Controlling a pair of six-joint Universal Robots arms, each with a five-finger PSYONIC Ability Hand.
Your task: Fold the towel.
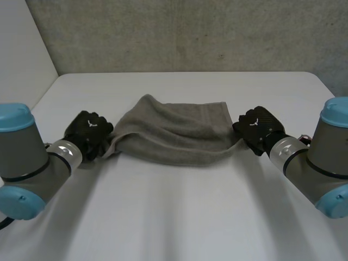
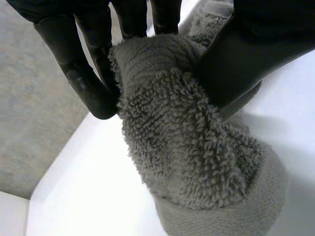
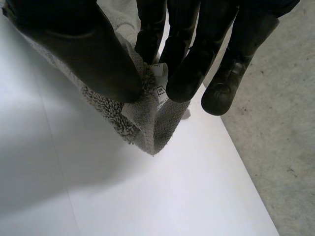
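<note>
A grey terry towel lies bunched and partly doubled over in the middle of the white table. My left hand is at the towel's near left corner. In the left wrist view its thumb and fingers pinch the towel, which hangs in thick loops below them. My right hand is at the near right corner. In the right wrist view its thumb and fingers pinch the towel's corner, with a small white label at the fingertips.
A grey concrete wall stands behind the table's far edge. A white panel rises at the far left. Grey floor lies past the table's right edge. Bare tabletop stretches in front of the towel.
</note>
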